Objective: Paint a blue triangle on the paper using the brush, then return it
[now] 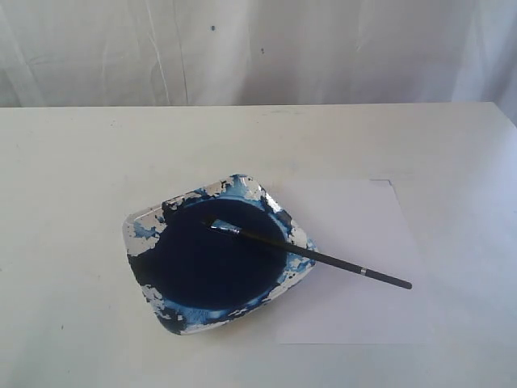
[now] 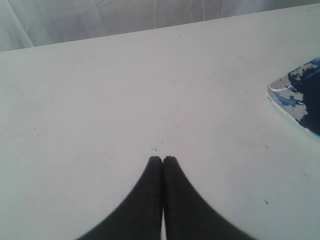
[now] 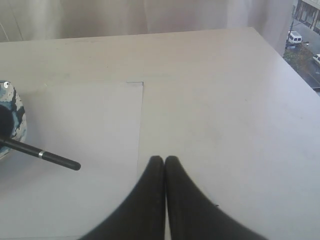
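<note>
Right claw (image 3: 164, 159) fills the foreground of its wrist view, jaws pressed together and empty, over bare worktop (image 3: 225, 100) just beside the edge of the paper (image 3: 90, 125). Left claw (image 2: 162, 159) is likewise closed and empty, apart from the dish (image 2: 295, 95). The brush (image 1: 311, 255) lies with its bristles in the dish and its handle reaching over the blank paper. It looks light, stiff and prone to rolling, so it is best pinched mid-handle, near the silver band. That spot is near the right claw, across the paper.
</note>
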{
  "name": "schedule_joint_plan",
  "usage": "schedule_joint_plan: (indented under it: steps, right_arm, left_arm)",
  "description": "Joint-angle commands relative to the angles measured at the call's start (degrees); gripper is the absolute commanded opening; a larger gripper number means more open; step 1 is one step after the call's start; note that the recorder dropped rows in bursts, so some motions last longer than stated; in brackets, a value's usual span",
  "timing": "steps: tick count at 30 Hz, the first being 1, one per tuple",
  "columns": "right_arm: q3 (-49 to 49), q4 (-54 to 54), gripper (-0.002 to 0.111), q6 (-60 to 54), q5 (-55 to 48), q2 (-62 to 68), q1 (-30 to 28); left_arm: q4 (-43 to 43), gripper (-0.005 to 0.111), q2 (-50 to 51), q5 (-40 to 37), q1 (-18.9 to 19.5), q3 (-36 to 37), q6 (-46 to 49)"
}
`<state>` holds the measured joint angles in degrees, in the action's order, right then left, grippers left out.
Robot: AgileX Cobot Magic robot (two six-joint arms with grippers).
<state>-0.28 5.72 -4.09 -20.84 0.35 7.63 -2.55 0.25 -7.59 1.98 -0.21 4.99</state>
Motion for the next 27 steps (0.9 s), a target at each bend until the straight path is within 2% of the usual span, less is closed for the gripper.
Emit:
schedule_joint_plan:
  steps: [1, 19, 24, 27]
  right_arm:
    - [0.3, 0.1, 0.0, -0.2, 0.6, -0.3, -0.4]
    - [0.3, 0.1, 0.0, -0.2, 0.6, -0.3, -0.4]
    - [0.3, 0.1, 0.0, -0.2, 0.6, -0.3, -0.4]
    - [0.3, 0.1, 0.0, -0.2, 0.6, -0.3, -0.4]
  left_arm:
    - [-0.2, 0.0, -0.2, 0.6, -0.4, 0.2, 0.0]
    - [-0.2, 0.0, -0.2, 2.6, -0.4, 0.2, -0.1]
    - [-0.4, 0.0, -0.2, 7.0, -0.4, 0.2, -5.0]
    - [-0.4, 0.0, -0.2, 14.0, -0.4, 0.2, -9.4]
